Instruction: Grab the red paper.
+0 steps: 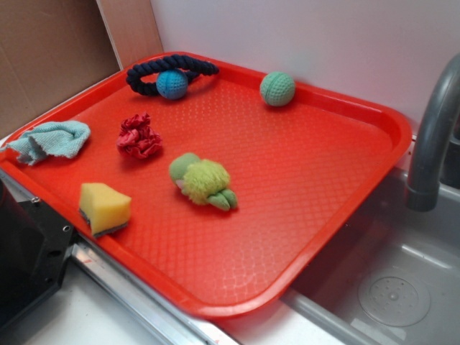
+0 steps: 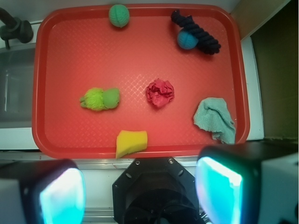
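We read no brand, label or writing anywhere. In the wrist view our gripper (image 2: 140, 193) fills the bottom of the frame, its two pads (image 2: 61, 196) spread wide apart, holding nothing and touching nothing, well short of the tray (image 2: 140, 21). The red paper (image 2: 160, 92), a crumpled wad, lies on the tray just right of frame centre. Below and left of it sits a yellow sponge (image 2: 131, 142); to the left, a green plush toy (image 2: 100, 99); to the lower right, a teal cloth (image 2: 215, 119). At the top we see a green ball (image 2: 119, 15) and, at upper right, a blue ball (image 2: 187, 39) against a dark rope (image 2: 198, 33). A faucet (image 2: 14, 29) stands at upper left.
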Tool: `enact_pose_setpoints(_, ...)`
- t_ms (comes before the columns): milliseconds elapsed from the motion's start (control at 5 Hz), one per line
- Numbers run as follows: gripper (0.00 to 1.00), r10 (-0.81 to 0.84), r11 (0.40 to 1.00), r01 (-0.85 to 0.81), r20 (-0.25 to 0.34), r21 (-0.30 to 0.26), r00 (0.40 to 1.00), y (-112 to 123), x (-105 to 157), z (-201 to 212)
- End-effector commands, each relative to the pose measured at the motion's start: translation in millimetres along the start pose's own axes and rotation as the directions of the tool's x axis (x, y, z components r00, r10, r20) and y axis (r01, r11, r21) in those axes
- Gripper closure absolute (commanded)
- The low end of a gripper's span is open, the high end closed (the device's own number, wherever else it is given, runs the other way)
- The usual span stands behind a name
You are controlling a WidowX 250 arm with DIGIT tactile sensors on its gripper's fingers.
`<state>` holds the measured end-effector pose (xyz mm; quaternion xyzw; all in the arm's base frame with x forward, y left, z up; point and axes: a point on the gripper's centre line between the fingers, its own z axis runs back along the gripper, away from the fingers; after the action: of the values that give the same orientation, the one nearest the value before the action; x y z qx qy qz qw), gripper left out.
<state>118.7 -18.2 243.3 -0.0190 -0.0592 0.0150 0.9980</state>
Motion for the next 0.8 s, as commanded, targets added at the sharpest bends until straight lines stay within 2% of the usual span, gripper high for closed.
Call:
enact_pose_setpoints(0,0.00,0.000,1.000,0.000,0.000,0.000,1.000,0,0,0)
enact_pose_setpoints(200,0.00,0.085,0.996,-0.085,0.010,0.034,0.996,41,6,-50)
enact_pose_setpoints(400,0.00,0.094,0.995,-0.093,-0.009,0.037,0.996,63,14,-83)
enact_pose_setpoints(600,0.00,0.078,0.993,-0.078,-0.004,0.083,0.997,64,41,-129)
